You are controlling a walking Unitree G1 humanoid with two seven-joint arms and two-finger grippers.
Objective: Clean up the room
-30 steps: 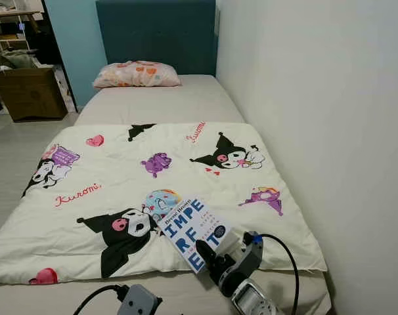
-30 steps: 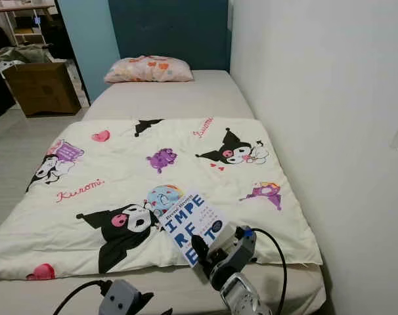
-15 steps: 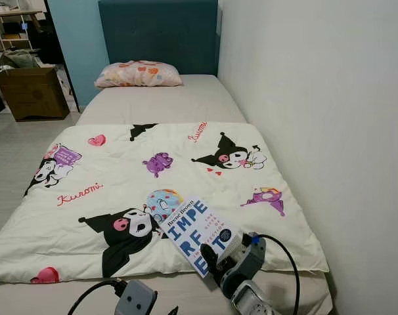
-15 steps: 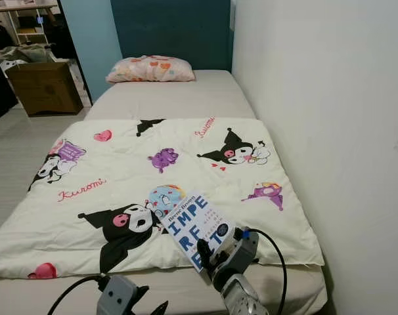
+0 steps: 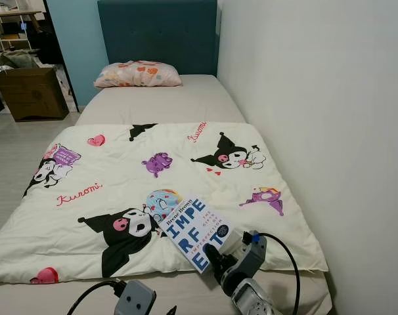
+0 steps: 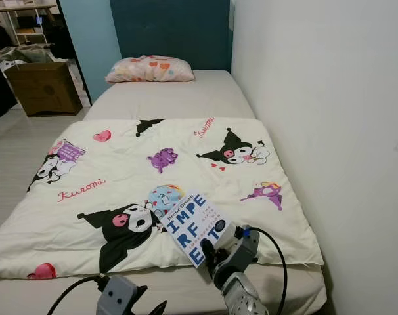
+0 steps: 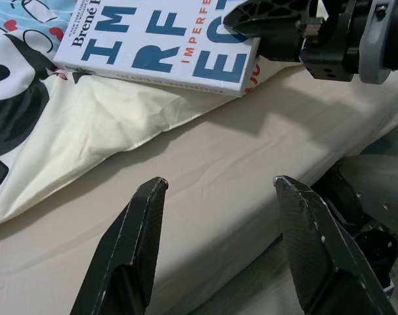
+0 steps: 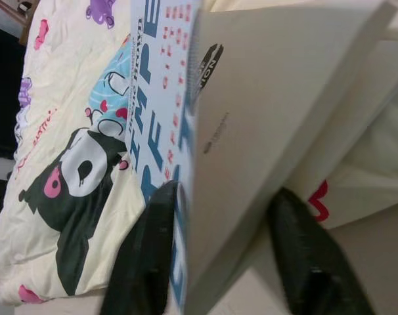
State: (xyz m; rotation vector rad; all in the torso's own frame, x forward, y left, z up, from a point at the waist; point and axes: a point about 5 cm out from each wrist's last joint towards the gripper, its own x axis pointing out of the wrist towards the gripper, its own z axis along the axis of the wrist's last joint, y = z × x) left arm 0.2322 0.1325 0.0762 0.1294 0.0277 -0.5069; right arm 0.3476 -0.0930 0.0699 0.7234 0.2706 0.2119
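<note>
The step in hand looks like picking up the one stray item: a white paperback book with big blue cover lettering, lying at the near edge of the cream cartoon-print blanket on the beige mattress. The right gripper has its two black fingers clamped on the book's near corner, one on either face. The left gripper hovers low over the mattress edge just beside the book, fingers apart and empty. Next, the book likely needs lifting clear without dragging the blanket. Counted: one book, one blanket, one pink patterned pillow, one cardboard box.
</note>
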